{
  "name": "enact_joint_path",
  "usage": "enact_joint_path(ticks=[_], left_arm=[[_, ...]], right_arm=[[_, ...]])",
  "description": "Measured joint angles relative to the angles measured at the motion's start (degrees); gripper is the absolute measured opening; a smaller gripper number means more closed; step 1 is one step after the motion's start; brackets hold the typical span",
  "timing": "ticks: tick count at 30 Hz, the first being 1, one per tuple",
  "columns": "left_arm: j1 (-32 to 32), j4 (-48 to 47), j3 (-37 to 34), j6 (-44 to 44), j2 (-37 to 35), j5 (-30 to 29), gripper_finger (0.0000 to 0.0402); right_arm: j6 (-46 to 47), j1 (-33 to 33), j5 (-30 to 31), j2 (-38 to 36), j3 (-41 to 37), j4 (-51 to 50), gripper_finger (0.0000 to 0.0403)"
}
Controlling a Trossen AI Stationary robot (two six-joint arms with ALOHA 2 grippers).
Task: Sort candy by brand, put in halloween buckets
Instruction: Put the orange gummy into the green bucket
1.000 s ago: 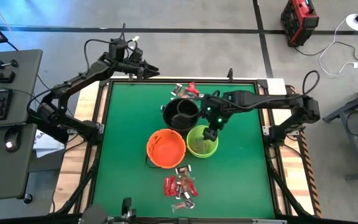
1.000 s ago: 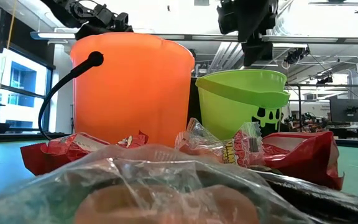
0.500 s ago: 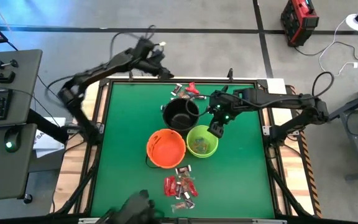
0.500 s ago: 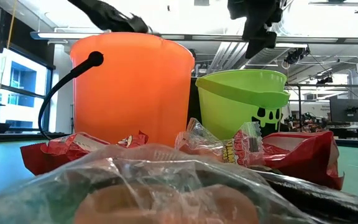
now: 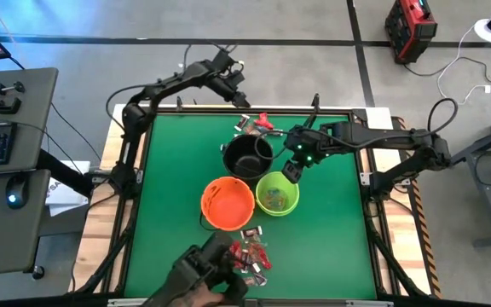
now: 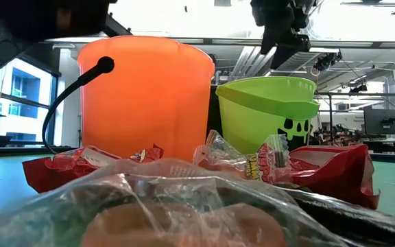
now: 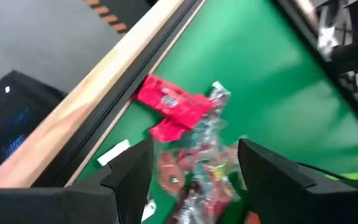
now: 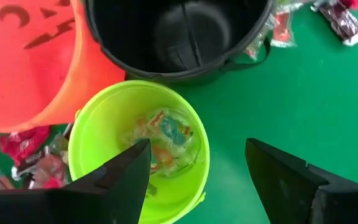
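Observation:
Three halloween buckets stand mid-table: black, orange and lime green. The green one holds pale wrapped candy; the black one shows a bare bottom. One candy pile of red and silver wrappers lies by the far edge. Another pile lies near the front edge. My left gripper hangs open just above the far pile, slanting down. My right gripper hovers open over the green bucket's far right rim.
What looks like a person's hand reaches over the near edge beside the front candy pile. In the low view, red wrappers and a clear wrapper lie before the orange bucket and the green bucket. Bare green mat spreads left and right of the buckets.
My left gripper has swung from the table's far left corner rightward along the far edge and down toward the far candy pile, tipping downward, still open. My right gripper has turned a little above the green bucket. A hand has come in over the near edge.

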Motion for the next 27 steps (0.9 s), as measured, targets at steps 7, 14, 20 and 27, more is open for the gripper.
enact_joint_path(ticks=[7, 14, 20, 27], left_arm=[[-0.4, 0.3, 0.0, 0.0, 4.7, 0.1, 0.0225], [-2.3, 0.6, 0.0, 2.4, 6.7, -3.3, 0.0225], [-4.9, 0.4, 0.0, 5.0, 7.2, -9.8, 0.0225], [-6.8, 1.9, 0.0, 6.4, 7.9, -14.4, 0.0219]], right_arm=[[6.7, -1.3, 0.3, 0.0, 0.0, 1.6, 0.0254], [12.4, -3.4, -0.1, 0.0, 0.0, 2.2, 0.0254], [13.4, -4.5, -0.2, 0.0, 0.0, 2.9, 0.0254], [13.4, -4.6, -0.3, 0.0, 0.0, 3.9, 0.0254]])
